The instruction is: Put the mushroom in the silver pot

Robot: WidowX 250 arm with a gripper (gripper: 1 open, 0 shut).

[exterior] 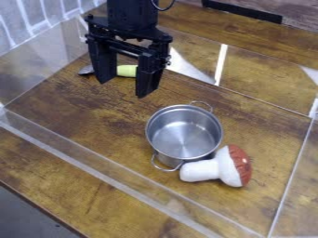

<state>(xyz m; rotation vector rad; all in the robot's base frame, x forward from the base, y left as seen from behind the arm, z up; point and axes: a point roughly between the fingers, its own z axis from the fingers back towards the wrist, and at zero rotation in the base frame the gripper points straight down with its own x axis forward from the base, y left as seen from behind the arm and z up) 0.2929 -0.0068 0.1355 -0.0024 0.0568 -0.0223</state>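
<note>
The tool (125, 76) was seen well behind the pot (184, 131), pointing straight down, its fingers spread apart with nothing between them. The mushroom (221, 168) was lying on its side on the worktop (74, 112), just in front of and to the right of the pot, its white stem toward the pot and apparently touching or nearly touching the rim. The pot was upright and empty, so nothing had been placed yet. A utensil with a yellow-green handle (128, 70) was partly hidden behind the tool, farther from the pot. The open fingers were judged ready for a grasp; the tool would need moving past the pot to reach the mushroom. Clear walls (112, 177) fenced the area.
</note>
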